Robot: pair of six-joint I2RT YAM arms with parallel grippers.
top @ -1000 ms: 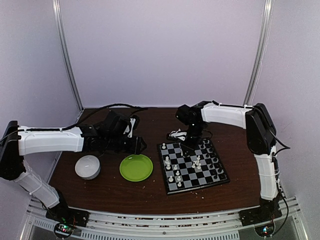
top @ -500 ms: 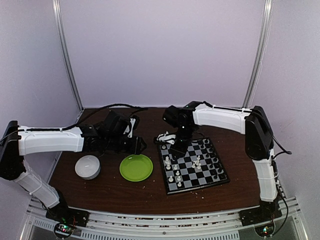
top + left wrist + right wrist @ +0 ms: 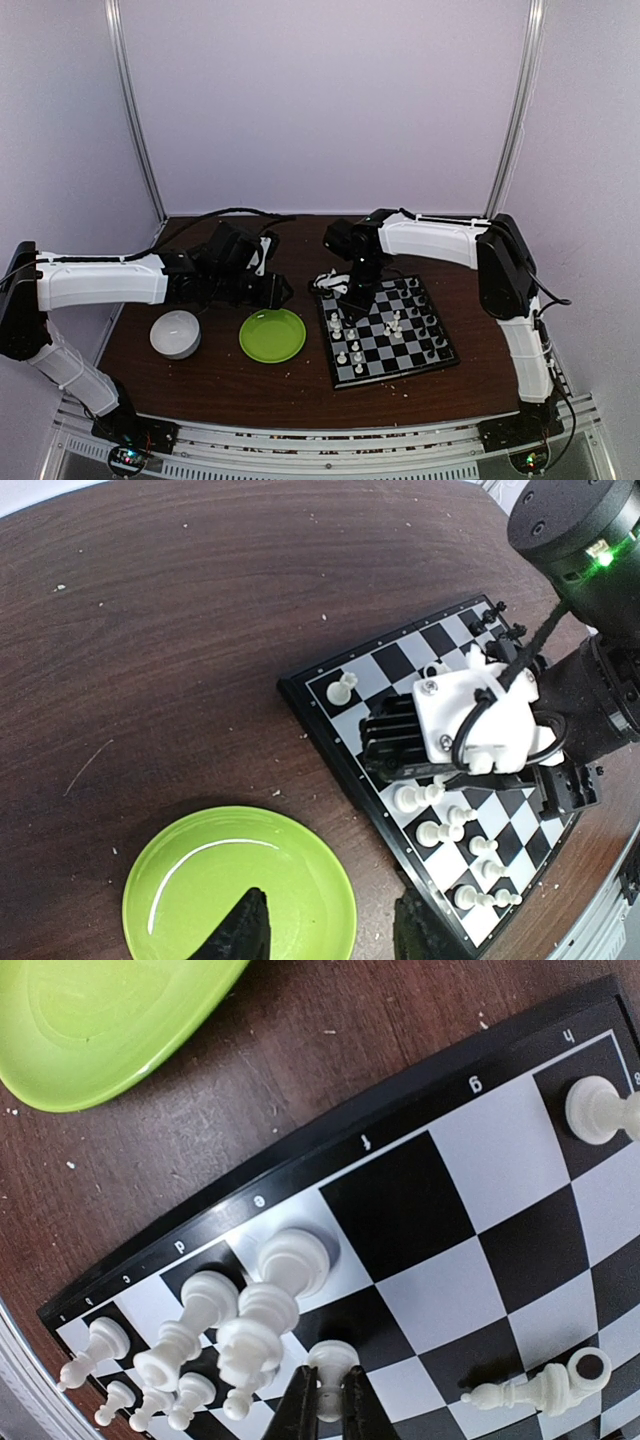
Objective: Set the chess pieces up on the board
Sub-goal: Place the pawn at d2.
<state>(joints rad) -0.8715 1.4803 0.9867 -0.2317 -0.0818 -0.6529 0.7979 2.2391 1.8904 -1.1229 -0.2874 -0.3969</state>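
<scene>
The board lies right of centre, with white chess pieces on its left half and black ones on its right. Over its far left corner my right gripper points down. In the right wrist view that gripper is shut on a small white pawn, base down over a black square beside a cluster of white pieces. One white piece lies on its side. My left gripper hangs open with nothing between its fingers, above the green plate's right edge.
A green plate sits just left of the board, and a white bowl stands further left. A lone white pawn occupies the board's far corner square. Pale crumbs dot the brown table. Cables trail behind the left arm.
My right arm has swung left across the board's far edge to its far left corner, the gripper staying shut. The left arm has not moved.
</scene>
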